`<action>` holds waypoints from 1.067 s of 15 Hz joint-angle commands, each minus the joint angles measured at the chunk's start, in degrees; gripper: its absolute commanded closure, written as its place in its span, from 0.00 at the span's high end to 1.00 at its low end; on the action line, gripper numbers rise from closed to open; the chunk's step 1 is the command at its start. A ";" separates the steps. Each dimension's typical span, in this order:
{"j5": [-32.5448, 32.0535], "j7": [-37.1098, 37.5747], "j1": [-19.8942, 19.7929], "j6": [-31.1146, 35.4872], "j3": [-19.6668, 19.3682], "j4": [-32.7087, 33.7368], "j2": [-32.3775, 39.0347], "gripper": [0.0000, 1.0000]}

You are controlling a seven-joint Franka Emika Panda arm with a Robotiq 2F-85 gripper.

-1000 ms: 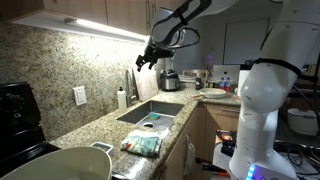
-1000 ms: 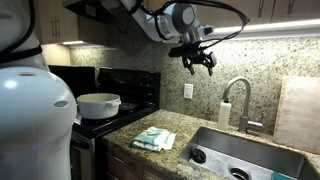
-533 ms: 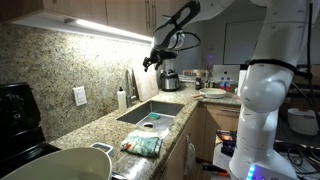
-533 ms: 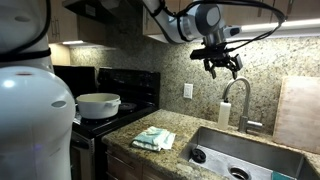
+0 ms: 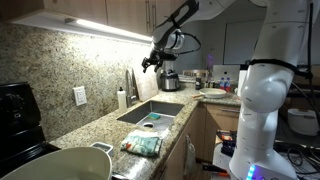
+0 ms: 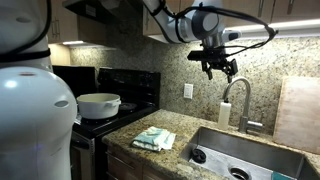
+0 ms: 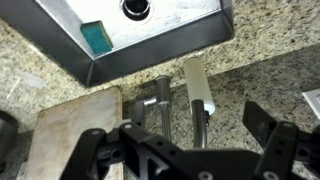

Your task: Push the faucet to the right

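Here the silvery faucet (image 6: 247,100) arches tall, thin

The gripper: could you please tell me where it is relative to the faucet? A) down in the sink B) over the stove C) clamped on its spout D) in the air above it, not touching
D: in an exterior view the gripper hangs open above the faucet, clear of its arch.

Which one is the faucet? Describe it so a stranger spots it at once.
Find the steel sink set in the granite counter. Behind its rear edge rises the faucet, a thin silvery tube. Its high gooseneck arch stands taller than the small white soap bottle beside it.
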 commanded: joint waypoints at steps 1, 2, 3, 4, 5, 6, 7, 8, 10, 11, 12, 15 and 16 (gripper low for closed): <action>16.02 -8.68 5.92 -0.87 -6.78 -2.15 3.48 1.00; 20.96 -12.22 5.46 0.34 -6.70 -1.97 5.15 1.00; 22.88 -13.83 3.95 2.11 -5.64 -1.56 6.92 1.00; 24.86 -16.02 3.62 3.69 -5.67 -1.01 8.43 1.00; 25.68 -18.25 4.42 7.55 -6.63 -0.44 10.51 1.00; 27.55 -20.65 4.38 10.69 -6.36 0.05 12.04 1.00; 29.90 -24.55 4.45 14.07 -5.92 0.30 12.92 1.00; 31.54 -27.74 4.37 16.78 -5.32 0.84 14.04 1.00; 34.28 -34.44 4.10 21.10 -3.62 2.24 15.91 1.00; 35.65 -36.54 3.92 21.33 -2.57 2.97 16.35 1.00; 37.47 -38.74 3.78 20.96 -1.31 3.90 16.94 1.00; 41.33 -43.78 3.85 21.29 2.04 7.02 19.21 1.00; 42.75 -45.84 3.67 21.72 3.36 8.21 19.95 1.00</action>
